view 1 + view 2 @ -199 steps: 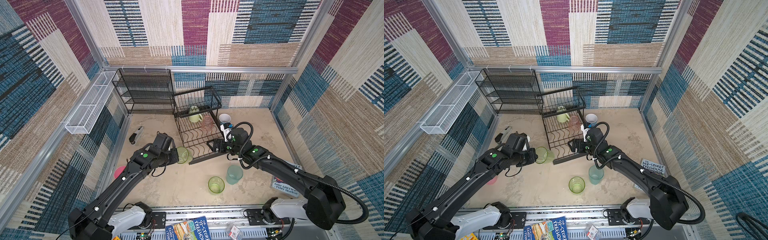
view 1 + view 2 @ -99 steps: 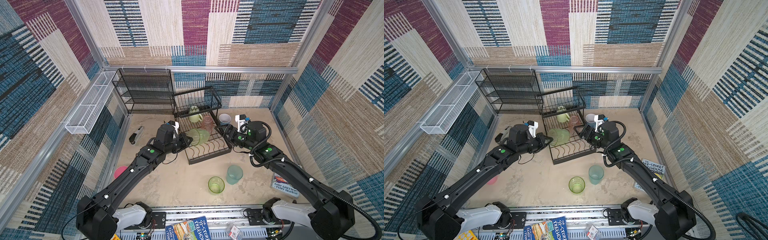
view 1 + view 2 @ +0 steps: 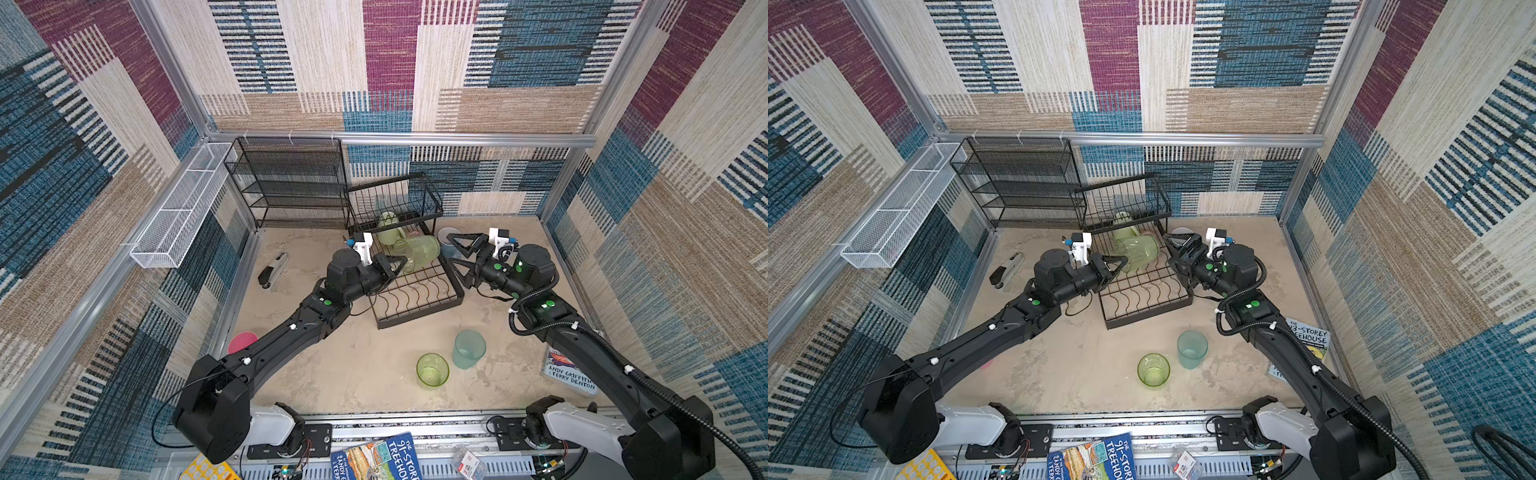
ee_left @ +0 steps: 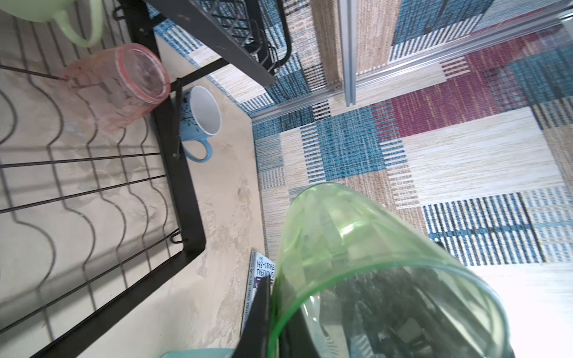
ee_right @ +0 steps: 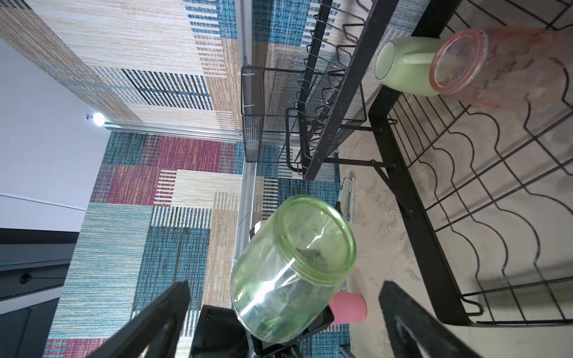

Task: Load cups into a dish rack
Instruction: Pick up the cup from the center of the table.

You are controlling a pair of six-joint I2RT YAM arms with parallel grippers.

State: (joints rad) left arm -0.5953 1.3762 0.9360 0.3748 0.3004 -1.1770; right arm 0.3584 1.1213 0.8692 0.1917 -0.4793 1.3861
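My left gripper [image 3: 397, 266] is shut on the rim of a translucent green tumbler [image 3: 417, 253] [image 4: 372, 263], holding it on its side above the lower tray of the black wire dish rack [image 3: 415, 318]. My right gripper [image 3: 455, 255] [image 5: 285, 285] stands wide open just right of the rack, facing the tumbler's base [image 5: 291, 269] without touching it. On the tray lie a pale green mug [image 4: 71, 18] and a pink tumbler [image 4: 124, 90]. A blue flowered mug [image 4: 198, 117] stands outside the rack's right edge. On the table stand a teal tumbler [image 3: 468, 349], another green tumbler [image 3: 432, 370] and a pink cup [image 3: 242, 343].
A black mesh shelf unit [image 3: 291, 183] stands against the back wall, left of the rack. A white mesh trough [image 3: 178, 216] hangs on the left wall. A stapler [image 3: 272, 270] lies at the left, a book [image 3: 571, 372] at the right.
My left gripper has carried the green tumbler from the table left of the rack up over the tray. My right gripper has drawn back from the rack's front corner and opened a little wider.
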